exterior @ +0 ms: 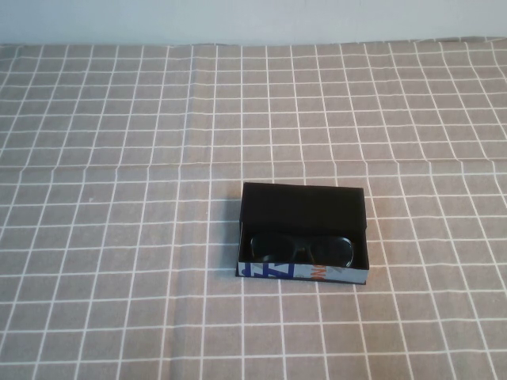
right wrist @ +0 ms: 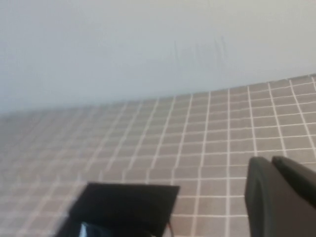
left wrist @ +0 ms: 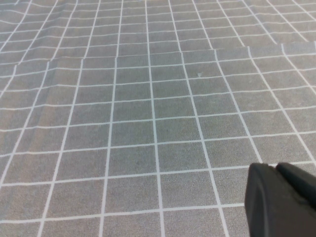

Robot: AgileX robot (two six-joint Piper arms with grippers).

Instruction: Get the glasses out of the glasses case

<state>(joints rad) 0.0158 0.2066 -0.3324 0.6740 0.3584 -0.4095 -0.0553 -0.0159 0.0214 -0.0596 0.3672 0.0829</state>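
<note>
The glasses case lies open on the checked cloth, a little right of the table's middle, with its black flap lid folded back on the far side. The black glasses lie inside it, lenses toward the printed front wall. Neither arm shows in the high view. My left gripper is shut and empty over bare cloth; the case is out of its view. My right gripper is shut and empty, held above the table, with the case's black flap off to one side and apart from it.
A grey cloth with a white grid covers the whole table, with a fold line running across it behind the case. A pale wall rises behind the table's far edge.
</note>
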